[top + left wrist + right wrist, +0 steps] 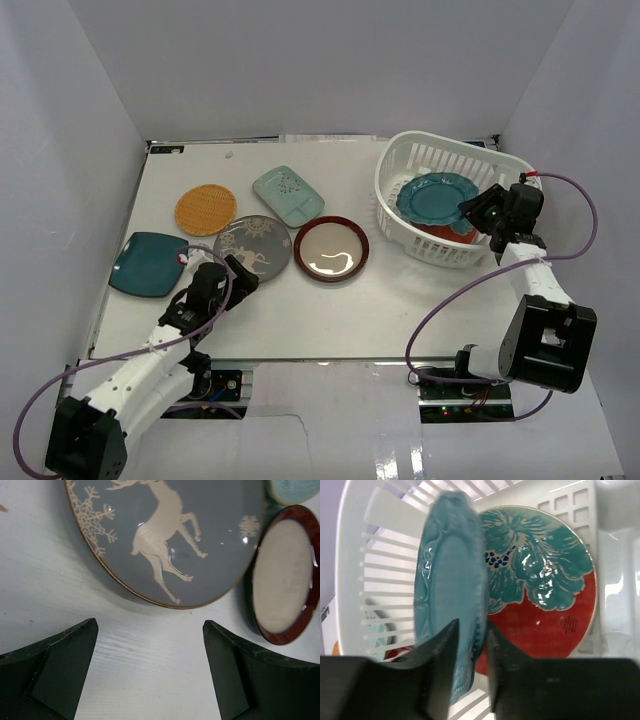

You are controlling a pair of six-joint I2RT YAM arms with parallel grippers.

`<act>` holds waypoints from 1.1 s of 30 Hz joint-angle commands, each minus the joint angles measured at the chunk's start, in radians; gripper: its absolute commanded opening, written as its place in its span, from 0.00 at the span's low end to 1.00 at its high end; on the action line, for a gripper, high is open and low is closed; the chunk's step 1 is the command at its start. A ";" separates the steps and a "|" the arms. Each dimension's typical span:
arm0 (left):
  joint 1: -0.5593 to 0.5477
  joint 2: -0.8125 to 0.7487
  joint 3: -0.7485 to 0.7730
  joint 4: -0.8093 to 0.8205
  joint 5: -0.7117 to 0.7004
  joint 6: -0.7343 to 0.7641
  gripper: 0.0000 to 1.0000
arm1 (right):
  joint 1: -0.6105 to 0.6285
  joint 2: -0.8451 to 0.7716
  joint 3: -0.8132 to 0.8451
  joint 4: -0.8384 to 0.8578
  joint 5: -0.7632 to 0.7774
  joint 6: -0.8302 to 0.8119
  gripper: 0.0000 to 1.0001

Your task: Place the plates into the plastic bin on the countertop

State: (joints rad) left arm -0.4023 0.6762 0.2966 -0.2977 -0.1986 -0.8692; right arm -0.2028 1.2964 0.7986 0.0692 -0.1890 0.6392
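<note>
The white plastic bin [430, 140] stands at the back right of the countertop [330, 310]. My right gripper [478, 210] is letting go of the rim of the teal scalloped plate [437, 197], which is tilted inside the bin over the red-and-teal floral plate [447, 233]. In the right wrist view the gripper [471, 630] is letting go of the teal scalloped plate [450, 580] above the floral plate [540, 580]. My left gripper [238, 275] is open and empty above the countertop, just short of the near edge of the grey deer plate [252, 247], which also shows in the left wrist view [165, 540].
The orange woven-look plate [206, 209], the mint plate [287, 195] and the dark teal plate lie on the left half of the countertop, and the red-rimmed cream plate lies at its middle. The red-rimmed plate [285, 580] nearly touches the deer plate. White walls enclose three sides.
</note>
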 commanded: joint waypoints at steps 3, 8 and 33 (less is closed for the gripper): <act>0.000 0.146 0.016 0.118 -0.116 -0.091 0.96 | -0.003 -0.009 -0.005 0.031 0.074 -0.099 0.60; 0.016 0.207 0.035 0.177 -0.170 -0.100 0.96 | -0.003 -0.066 -0.019 0.001 0.106 -0.147 0.94; 0.198 0.425 -0.194 0.684 -0.064 -0.165 0.00 | 0.469 -0.574 -0.311 0.034 -0.112 -0.081 0.99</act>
State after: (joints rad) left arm -0.1974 1.1252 0.1467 0.4606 -0.2729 -1.1057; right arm 0.1864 0.7273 0.5163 0.0700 -0.3008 0.5343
